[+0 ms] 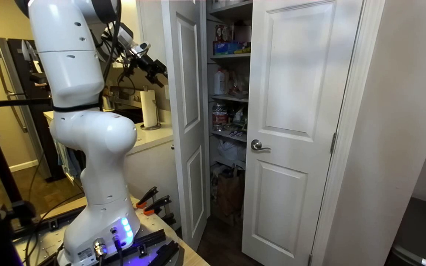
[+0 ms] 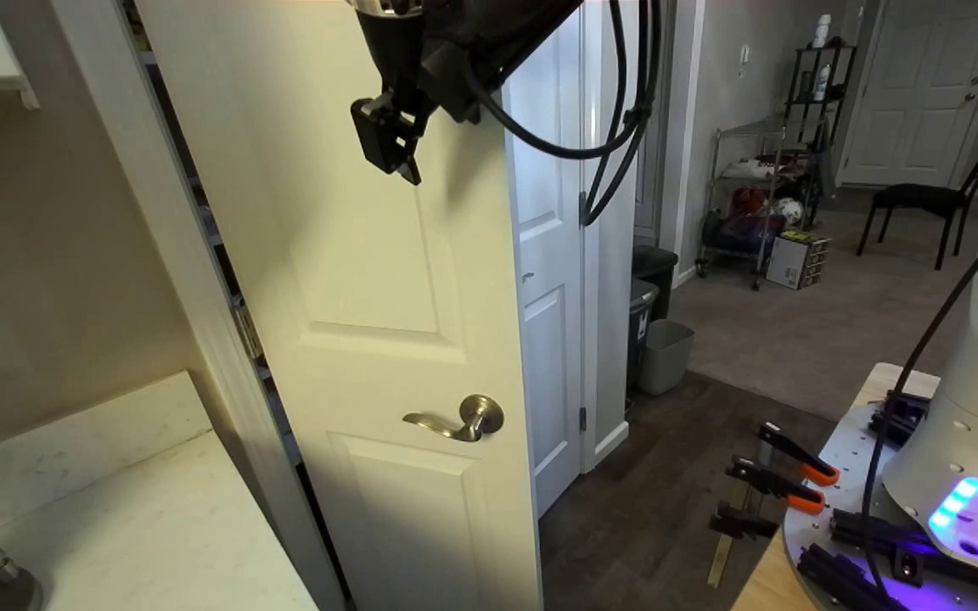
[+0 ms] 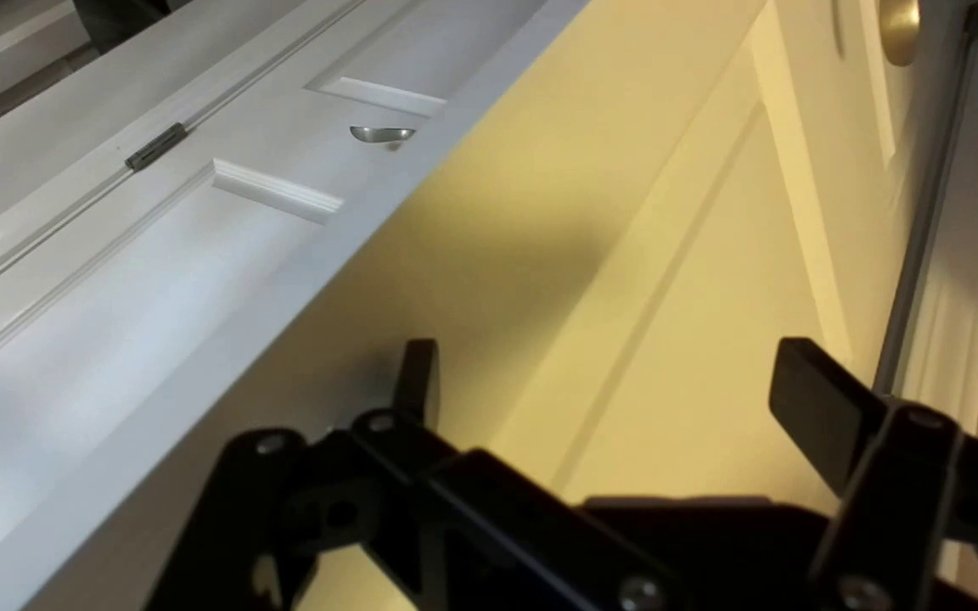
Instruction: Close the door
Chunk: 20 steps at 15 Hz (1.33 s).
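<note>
The door [image 1: 192,92], a tall white panelled leaf, stands ajar in both exterior views, swung out from the pantry. It also shows in an exterior view [image 2: 370,280] from its outer face, with a silver lever handle [image 2: 479,416] near its right edge. In the wrist view the door [image 3: 710,280] fills the middle, lit yellow, with its free edge running diagonally on the left. My gripper [image 3: 612,365] is open and empty, facing the outer face high above the handle. It also shows in both exterior views [image 1: 160,77] [image 2: 396,157]. I cannot tell whether a fingertip touches the door.
The matching white leaf [image 1: 298,111] is at the right, with a lever [image 1: 259,145] at its left edge. Pantry shelves [image 1: 231,56] show between the leaves. A counter [image 2: 141,526] with a paper towel roll [image 1: 149,109] adjoins the door. Clamps [image 1: 157,205] sit on the robot's table.
</note>
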Motion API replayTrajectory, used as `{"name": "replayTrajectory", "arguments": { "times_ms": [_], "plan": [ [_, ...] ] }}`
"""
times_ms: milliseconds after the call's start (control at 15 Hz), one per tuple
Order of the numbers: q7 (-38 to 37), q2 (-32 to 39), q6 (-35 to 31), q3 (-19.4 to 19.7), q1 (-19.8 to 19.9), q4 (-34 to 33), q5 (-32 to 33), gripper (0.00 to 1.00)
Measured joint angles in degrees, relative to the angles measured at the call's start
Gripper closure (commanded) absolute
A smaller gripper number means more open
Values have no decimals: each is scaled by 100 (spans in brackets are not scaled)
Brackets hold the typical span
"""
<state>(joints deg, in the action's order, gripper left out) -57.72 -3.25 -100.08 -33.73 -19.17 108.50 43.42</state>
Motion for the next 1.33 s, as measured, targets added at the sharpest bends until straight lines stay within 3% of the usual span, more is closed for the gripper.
{"name": "replayTrajectory", "arguments": {
  "times_ms": [800, 1333],
  "plan": [
    [-194, 87, 38, 134, -173, 13, -5, 0],
    [-399, 274, 4, 727, -201, 203, 401, 0]
  ]
}}
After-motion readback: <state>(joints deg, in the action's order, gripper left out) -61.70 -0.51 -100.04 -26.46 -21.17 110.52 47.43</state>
